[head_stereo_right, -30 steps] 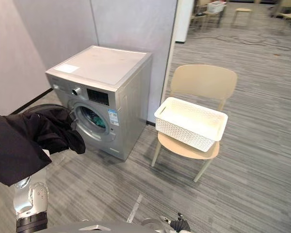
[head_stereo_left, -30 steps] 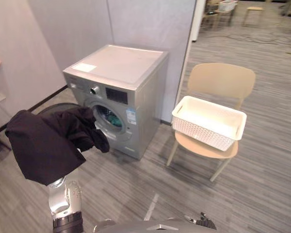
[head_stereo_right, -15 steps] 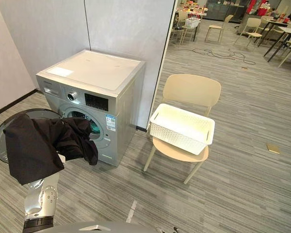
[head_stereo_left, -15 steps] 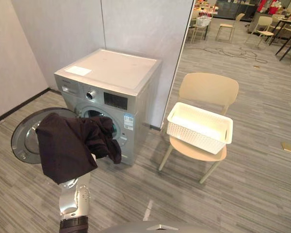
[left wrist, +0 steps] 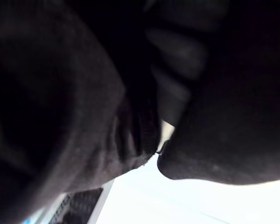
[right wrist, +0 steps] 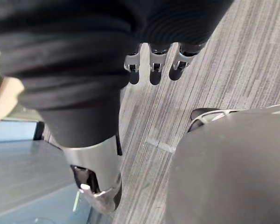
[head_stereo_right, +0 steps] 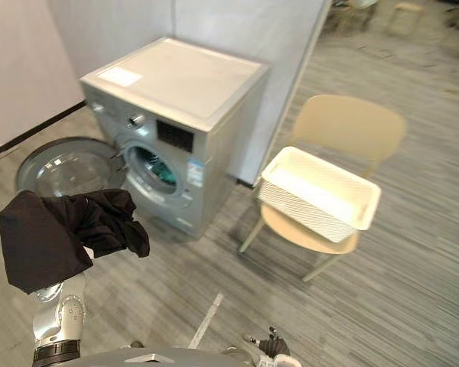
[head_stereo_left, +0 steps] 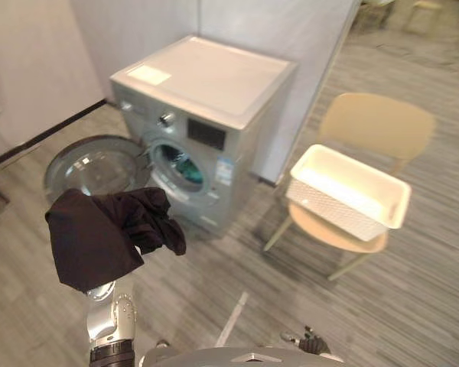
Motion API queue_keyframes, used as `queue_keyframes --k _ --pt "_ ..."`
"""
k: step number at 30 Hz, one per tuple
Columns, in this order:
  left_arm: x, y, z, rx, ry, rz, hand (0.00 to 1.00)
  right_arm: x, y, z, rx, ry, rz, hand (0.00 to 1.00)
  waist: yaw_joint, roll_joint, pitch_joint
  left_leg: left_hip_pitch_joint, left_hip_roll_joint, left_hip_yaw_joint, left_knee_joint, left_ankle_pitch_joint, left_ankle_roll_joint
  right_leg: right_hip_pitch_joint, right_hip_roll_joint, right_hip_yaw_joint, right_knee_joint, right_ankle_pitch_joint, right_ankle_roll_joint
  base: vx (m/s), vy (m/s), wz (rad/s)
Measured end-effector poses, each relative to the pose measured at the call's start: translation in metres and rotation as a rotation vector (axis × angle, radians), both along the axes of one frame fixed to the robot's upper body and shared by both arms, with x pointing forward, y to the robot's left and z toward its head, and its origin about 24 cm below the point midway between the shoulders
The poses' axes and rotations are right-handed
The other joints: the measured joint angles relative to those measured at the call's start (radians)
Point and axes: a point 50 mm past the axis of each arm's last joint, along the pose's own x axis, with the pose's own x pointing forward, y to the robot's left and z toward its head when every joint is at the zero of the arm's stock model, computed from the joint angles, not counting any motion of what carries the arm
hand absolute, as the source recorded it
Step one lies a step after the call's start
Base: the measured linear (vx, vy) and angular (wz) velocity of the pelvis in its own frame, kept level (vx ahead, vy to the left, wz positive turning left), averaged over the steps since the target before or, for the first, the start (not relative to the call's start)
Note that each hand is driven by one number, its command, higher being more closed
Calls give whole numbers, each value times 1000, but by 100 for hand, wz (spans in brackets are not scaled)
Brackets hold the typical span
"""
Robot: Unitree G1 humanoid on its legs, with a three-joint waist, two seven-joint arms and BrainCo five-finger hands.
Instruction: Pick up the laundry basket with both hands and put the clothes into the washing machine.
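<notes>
Farthest left, a black garment (head_stereo_left: 99,237) hangs draped over our raised left hand (left wrist: 175,79), bunched on top and falling down on both sides. The hand is buried in the cloth, so we cannot tell whether it grips the garment or merely carries it. Beyond that hand and a little to its right stands the washing machine (head_stereo_left: 214,84). Its round door (head_stereo_left: 96,164) is swung open just behind the garment, and something teal (head_stereo_left: 185,167) lies in the drum. Well to the right of the left hand, and clear of both hands, the white laundry basket (head_stereo_left: 330,215) sits on the seat of a beige chair (head_stereo_left: 375,122). We see nothing inside the basket. Our right hand (right wrist: 151,70) hangs low over the grey plank floor (head_stereo_left: 413,290). Its fingers are straight and side by side, the thumb is apart, and it holds nothing.
</notes>
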Motion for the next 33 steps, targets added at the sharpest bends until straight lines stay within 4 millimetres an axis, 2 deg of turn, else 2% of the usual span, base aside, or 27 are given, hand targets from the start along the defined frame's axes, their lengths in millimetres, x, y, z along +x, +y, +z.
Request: queue_keyframes --k 1,3,4,5,6,7,8,9,11,13,14,15,16,17,18,19,20,21,22,24,25,27,29,30,31,32,33 --pt "-3 3 -2 1 11 15 100 1 0 0 2 -4 -5 0 12 -2 2 2 -32 -3 -14 -7 11 10 -26 -7 -1 7 12 7 195 28" --pt "-4 1 -8 -5 35 4 100 -2 -1 -1 7 4 -38 0 7 -1 4 6 -89 -40 -36 -27 33 31 -76 -57 24 14 21 63 263 63" --pt "-2 -5 -18 -17 72 -26 100 -6 -6 -1 0 11 -62 0 5 13 8 29 -126 -64 -78 -31 38 21 -115 -67 119 10 13 78 306 82" --pt "-1 -9 -23 -24 94 -46 100 -8 -10 0 -5 9 -82 0 -1 15 14 50 -143 -72 -107 -28 42 7 -138 -59 191 4 -31 73 279 96" --pt "0 -21 -33 -36 133 -97 100 -16 -15 1 -17 10 -109 0 -16 32 18 90 -166 -106 -155 -12 64 -49 -168 6 363 8 -138 103 262 96" --pt "-1 -26 -37 -38 148 -128 100 -20 -14 2 -20 0 -112 0 -24 44 20 115 -167 -139 -168 -9 73 -122 -132 161 498 -61 -109 102 221 89" --pt "-1 -28 -38 -39 152 -134 100 -21 -12 1 -15 -1 -110 0 -25 42 22 124 -168 -150 -180 -10 75 -154 -99 217 546 -101 -90 108 135 68" --pt "0 -30 -40 -40 159 -148 100 -25 -2 0 8 -3 -117 0 -29 18 20 142 -169 -162 -206 -8 78 -207 -36 253 596 -167 -70 127 65 45" --pt "-1 -32 -45 -46 181 -159 100 -28 8 -2 31 -2 -128 0 -30 -21 21 175 -174 -154 -247 -8 78 -263 30 206 593 -217 -76 138 40 27" --pt "-2 -40 -54 -58 225 -202 100 -28 8 -1 31 -8 -129 0 -35 -28 19 205 -183 -128 -269 -18 71 -289 48 34 507 -214 -100 205 20 1" --pt "-1 -44 -54 -55 230 -230 100 -28 9 -1 31 -7 -126 0 -35 -32 15 223 -199 -123 -285 -29 63 -286 49 -48 420 -190 -137 263 4 -6" --pt "-1 -46 -54 -51 230 -241 100 -29 10 -1 32 -4 -122 0 -35 -37 10 231 -211 -123 -291 -31 54 -283 51 -64 374 -173 -149 332 -23 7" --pt "0 -52 -55 -43 234 -267 100 -33 12 -2 35 5 -110 0 -40 -45 -2 245 -226 -132 -281 -39 50 -264 51 -61 314 -104 -191 439 -52 26" --pt "-1 -61 -59 -44 256 -314 100 -32 7 -1 19 5 -87 0 -46 -30 -10 263 -208 -122 -241 -39 41 -220 55 -91 300 -108 -183 573 -63 33" --pt "-3 -67 -61 -46 265 -343 100 -32 7 -1 17 9 -69 0 -45 -30 -8 255 -196 -102 -154 -54 17 -178 53 -95 282 -116 -175 575 -100 16" --pt "-5 -70 -63 -48 273 -363 100 -30 7 -1 15 8 -46 0 -44 -33 4 238 -171 -88 -10 -77 -11 -132 52 -100 268 -116 -174 362 -72 -3" --pt "-7 -71 -65 -50 277 -372 100 -28 7 0 13 6 -28 0 -41 -32 11 202 -135 -80 143 -90 -16 -96 54 -101 255 -116 -174 275 -116 -35" --pt "-10 -71 -68 -63 287 -379 100 -26 3 2 -6 3 22 0 -21 -8 13 102 -30 -71 483 -45 11 -33 86 -76 222 -120 -175 278 -77 -106" --pt "-18 -69 -74 -83 304 -376 100 -23 -2 4 -36 3 81 0 23 6 8 26 64 -49 716 24 31 -1 110 -3 201 -166 -168 325 -63 -135" --pt "-30 -73 -95 -116 395 -395 100 -16 -9 4 -57 5 108 0 39 39 -9 -45 146 -51 808 -6 63 12 120 71 204 -194 -168 318 53 -136" --pt "-39 -77 -111 -151 469 -415 100 -9 -7 3 -56 7 124 0 36 32 -8 -85 161 -54 774 -32 64 24 106 115 184 -193 -157 318 94 -103" --pt "-50 -85 -128 -180 563 -458 100 -3 -3 1 -54 21 181 0 36 12 3 -121 147 -94 675 -68 45 38 74 187 159 -181 -133 309 164 -105" --pt "-57 -87 -137 -198 613 -481 100 1 -1 -1 -42 35 198 0 35 3 13 -128 108 -168 474 -72 31 42 47 251 154 -168 -112 339 351 -107" --pt "-59 -86 -141 -200 633 -493 100 2 -2 -1 -42 41 200 0 34 4 14 -129 65 -246 299 -67 23 32 27 289 158 -168 -96 296 512 -99" --pt "-58 -90 -142 -209 635 -504 100 5 -5 0 -57 38 227 0 35 24 23 -122 23 -326 116 -18 8 3 12 333 177 -182 -51 232 510 -115" --pt "-55 -92 -141 -210 623 -510 100 9 -12 3 -87 33 274 0 31 64 36 -119 14 -398 -3 91 -16 -30 27 370 203 -212 0 162 441 -101" --pt "-50 -86 -140 -198 617 -506 100 18 -10 4 -92 24 300 0 31 47 59 -121 -1 -394 24 91 -72 -49 4 417 234 -231 43 86 367 -63"
